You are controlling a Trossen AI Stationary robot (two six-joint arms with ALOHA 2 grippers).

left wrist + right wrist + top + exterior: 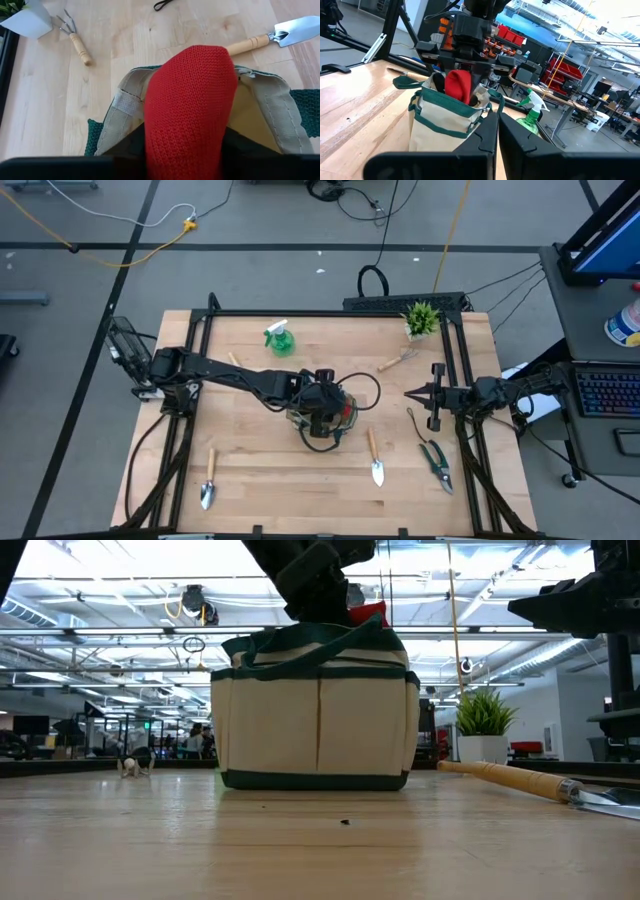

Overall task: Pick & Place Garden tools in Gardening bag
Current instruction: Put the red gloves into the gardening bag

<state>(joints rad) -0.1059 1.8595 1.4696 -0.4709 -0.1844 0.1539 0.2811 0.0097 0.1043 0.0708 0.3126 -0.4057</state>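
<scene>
My left gripper (322, 410) hangs over the open top of the tan gardening bag (315, 710) at the table's middle, opening around the red glove (187, 105). The glove also shows in the right wrist view (459, 85) and pokes above the bag's rim in the low view (368, 612). My right gripper (412, 393) waits shut and empty to the right of the bag, pointing toward it. On the table lie the green spray bottle (280, 338), the rake (397, 361), two trowels (208, 480) (375, 460) and the pruning shears (436, 463). My left gripper has the glove's red knitted part (460, 75) between its two fingers, which come from above and point down. The glove hangs below the fingers, its lower part inside the bag's open top (270, 100). In the left wrist view the glove hides the fingertips.
A small potted plant (422, 318) stands at the far right corner of the table. The bag's dark loop handles (365, 388) stick out around my left gripper. The black frame rails (462, 360) run along the table's sides.
</scene>
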